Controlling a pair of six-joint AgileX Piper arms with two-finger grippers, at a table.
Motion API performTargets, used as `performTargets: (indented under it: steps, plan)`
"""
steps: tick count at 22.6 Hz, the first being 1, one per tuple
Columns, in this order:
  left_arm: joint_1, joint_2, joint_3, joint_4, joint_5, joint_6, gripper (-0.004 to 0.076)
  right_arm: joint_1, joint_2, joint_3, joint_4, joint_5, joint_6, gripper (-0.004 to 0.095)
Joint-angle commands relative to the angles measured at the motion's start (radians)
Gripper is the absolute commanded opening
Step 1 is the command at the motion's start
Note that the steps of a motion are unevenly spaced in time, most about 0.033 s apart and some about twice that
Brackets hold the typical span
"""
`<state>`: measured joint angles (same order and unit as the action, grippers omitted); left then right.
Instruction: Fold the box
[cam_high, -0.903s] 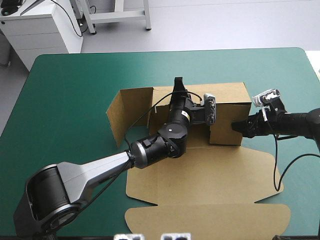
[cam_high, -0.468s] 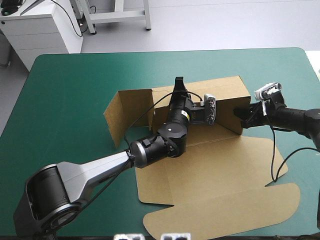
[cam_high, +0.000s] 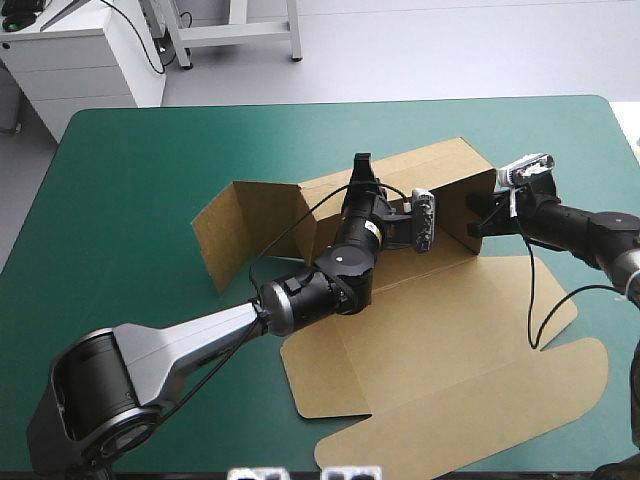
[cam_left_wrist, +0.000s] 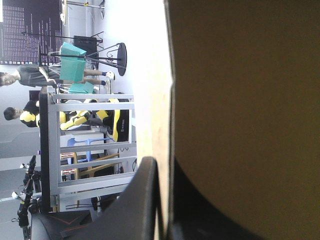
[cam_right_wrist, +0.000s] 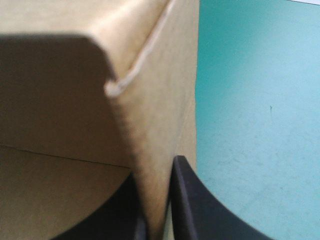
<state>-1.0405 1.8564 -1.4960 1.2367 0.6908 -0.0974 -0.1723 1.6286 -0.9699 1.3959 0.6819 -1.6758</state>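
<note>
The box (cam_high: 420, 330) lies near the middle of the table (cam_high: 130, 170), skewed so that its flat part runs toward the near right. It is only partly raised.

The far wall (cam_high: 440, 172) stands upright. The left gripper (cam_high: 360, 166) pinches the near edge of the panel folded over its top; in the left wrist view the black fingers (cam_left_wrist: 142, 200) are all but together, with brown board between them. At the left end of that wall a side flap (cam_high: 245, 228) stands too, but it is swung outward and tucked into nothing.

At the right end, the right gripper (cam_high: 480, 222) grips the right flap (cam_high: 462, 212) by its edge. In the right wrist view its fingers (cam_right_wrist: 187, 195) nearly meet with the sheet between them. This flap stands upright and looks turned in toward the near side, along the right of the base.

Apart from that panel, which reaches over the base, the rest of the sheet is flat on the table: the base, the panels beside it, and the lid (cam_high: 480, 420) with its rounded corners at the near right.

I judge the fold to be early to midway. One wall is up and one end flap is being brought round. What seems left is to swing in the left flap, raise the side walls, tuck them over the flaps and lift the near wall, so that a tray stands with the lid lying flat.
</note>
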Motion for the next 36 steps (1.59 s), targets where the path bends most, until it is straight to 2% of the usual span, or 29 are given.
performTargets:
  steps: [1, 5, 12, 16, 20, 21, 24, 27, 33, 36]
  plan:
    - [-0.012, -0.038, -0.016, -0.039, -0.05, -0.012, -0.0008, 0.056, -0.001, -0.008, -0.01, 0.028, 0.058, 0.0004]
    - [-0.012, -0.038, -0.016, -0.038, -0.036, -0.035, -0.0008, 0.056, -0.01, -0.008, -0.07, 0.023, 0.113, 0.0004]
    - [-0.011, -0.038, -0.016, -0.032, -0.022, -0.08, 0.001, 0.056, -0.093, -0.008, -0.278, -0.005, 0.289, 0.0004]
    - [-0.011, -0.038, -0.016, -0.027, -0.053, -0.095, 0.0225, 0.056, -0.101, -0.008, -0.379, -0.027, 0.418, 0.0004]
    - [-0.013, -0.038, -0.016, -0.012, -0.125, -0.176, 0.0455, 0.078, -0.101, -0.008, -0.415, -0.073, 0.473, 0.0004]
    - [-0.018, -0.04, -0.016, -0.005, -0.141, -0.196, 0.0466, 0.084, -0.099, -0.008, -0.417, -0.085, 0.487, 0.0004]
    - [-0.066, -0.04, -0.016, 0.082, -0.111, -0.303, 0.046, 0.115, -0.099, -0.008, -0.423, -0.135, 0.528, 0.0003]
    - [-0.137, -0.04, -0.016, 0.113, -0.036, -0.327, 0.0432, 0.115, -0.099, -0.008, -0.44, -0.168, 0.576, 0.0003]
    - [-0.266, -0.042, -0.016, 0.206, 0.078, -0.336, 0.0341, 0.115, -0.099, -0.008, -0.459, -0.18, 0.62, 0.0002]
    - [-0.327, -0.052, -0.016, 0.253, 0.143, -0.418, 0.0311, 0.115, -0.099, -0.008, -0.464, -0.18, 0.633, 0.0003]
